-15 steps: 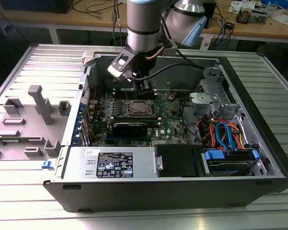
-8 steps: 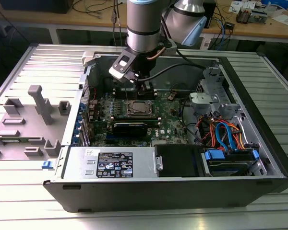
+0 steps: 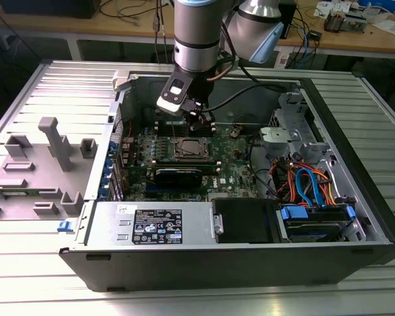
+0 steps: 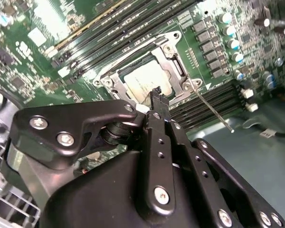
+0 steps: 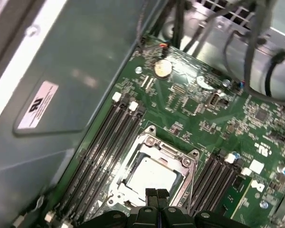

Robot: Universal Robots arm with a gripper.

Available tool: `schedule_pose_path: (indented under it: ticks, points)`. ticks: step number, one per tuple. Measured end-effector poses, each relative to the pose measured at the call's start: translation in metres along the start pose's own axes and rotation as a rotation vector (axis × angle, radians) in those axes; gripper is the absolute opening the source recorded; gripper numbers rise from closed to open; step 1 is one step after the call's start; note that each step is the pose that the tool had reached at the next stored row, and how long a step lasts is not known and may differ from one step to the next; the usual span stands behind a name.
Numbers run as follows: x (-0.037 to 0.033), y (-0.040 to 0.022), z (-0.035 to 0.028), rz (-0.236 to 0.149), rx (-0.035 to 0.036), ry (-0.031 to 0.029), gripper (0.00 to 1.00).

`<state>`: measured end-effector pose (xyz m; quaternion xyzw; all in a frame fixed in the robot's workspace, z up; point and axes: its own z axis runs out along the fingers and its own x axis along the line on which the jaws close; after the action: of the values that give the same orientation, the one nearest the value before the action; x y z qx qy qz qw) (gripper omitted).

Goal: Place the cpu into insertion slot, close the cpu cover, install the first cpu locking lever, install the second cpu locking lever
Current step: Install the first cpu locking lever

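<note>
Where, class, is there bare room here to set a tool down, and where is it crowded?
Bare: the slatted table beyond the grey fixture, and the strip in front of the computer case. Crowded: the motherboard around the cpu beneath the claw, and the cable bay.

Grey fixture [image 3: 56, 148] beside open computer case [image 3: 250, 263]; blue cables [image 3: 307, 187] inside

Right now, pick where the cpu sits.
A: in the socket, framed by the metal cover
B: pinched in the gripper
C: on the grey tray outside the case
A: in the first wrist view the cpu lies flat inside the cutout of the cpu cover on the motherboard, apart from the gripper, whose fingertips meet with nothing between them.
</note>
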<state>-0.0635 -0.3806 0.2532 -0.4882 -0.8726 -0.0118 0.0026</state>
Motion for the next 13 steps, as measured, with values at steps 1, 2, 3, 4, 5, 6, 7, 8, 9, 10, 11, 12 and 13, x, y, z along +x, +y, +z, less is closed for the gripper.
schedule_pose_path:
  ticks: [1, 2, 3, 4, 5, 6, 7, 8, 9, 10, 11, 12, 13]
  points:
    - [0.0000, 0.0000, 0.0000, -0.020, 0.0004, 0.0004, 0.11]
    - [0.0000, 0.0000, 0.0000, -0.051, 0.0009, 0.0009, 0.11]
    - [0.0000, 0.0000, 0.0000, -0.078, 0.0013, 0.0014, 0.11]
    - [0.0000, 0.0000, 0.0000, -0.111, 0.0018, 0.0020, 0.11]
    - [-0.0001, 0.0000, 0.0000, -0.123, 0.0019, 0.0023, 0.11]
    - [-0.0003, -0.0002, 0.0001, -0.132, 0.0020, 0.0025, 0.11]
    - [-0.0004, -0.0003, 0.0000, -0.141, 0.0022, 0.0026, 0.11]
    - [-0.0006, -0.0004, 0.0000, -0.149, 0.0024, 0.0027, 0.11]
    - [-0.0009, -0.0005, 0.0000, -0.162, 0.0025, 0.0030, 0.11]
    - [-0.0009, -0.0006, 0.0000, -0.169, 0.0027, 0.0031, 0.11]
    - [-0.0010, -0.0006, 0.0000, -0.187, 0.0030, 0.0034, 0.11]
    - [-0.0010, -0.0007, 0.0000, -0.211, 0.0034, 0.0038, 0.11]
    - [-0.0011, -0.0007, -0.0001, -0.240, 0.0039, 0.0043, 0.11]
